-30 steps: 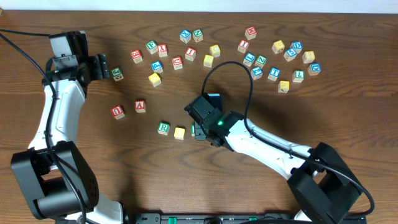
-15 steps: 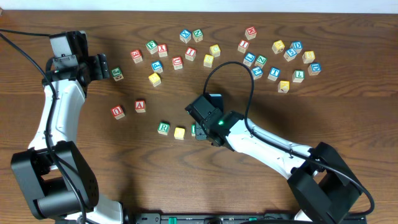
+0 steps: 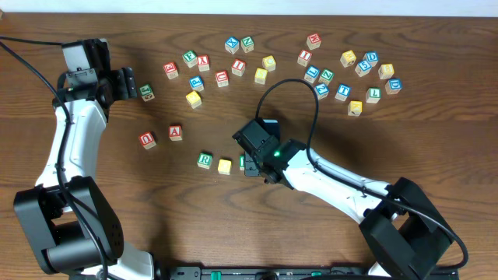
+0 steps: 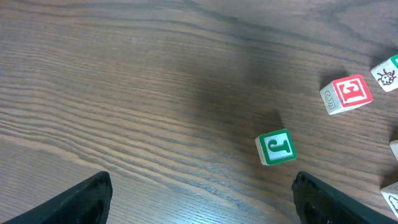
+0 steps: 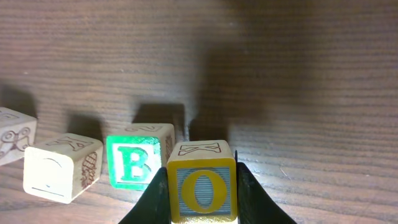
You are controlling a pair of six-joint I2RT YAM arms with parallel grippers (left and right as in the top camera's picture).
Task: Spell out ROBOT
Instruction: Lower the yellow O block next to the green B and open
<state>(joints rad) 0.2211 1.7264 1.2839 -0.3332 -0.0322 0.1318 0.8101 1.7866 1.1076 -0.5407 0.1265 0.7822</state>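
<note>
Right gripper [image 5: 200, 194], clamping the yellow wooden O cube [image 5: 200, 184], should square it, perhaps touching, right of green-framed B cube [image 5: 132, 163]; left gripper [image 4: 202, 194] gapes.

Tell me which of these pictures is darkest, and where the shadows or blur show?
Right wrist view: dimmest, heavy shadow behind the O cube and B cube. Left wrist view: a soft dark patch on the table, fingers blurred at the bottom corners. Overhead view: evenly lit, crisp.
</note>
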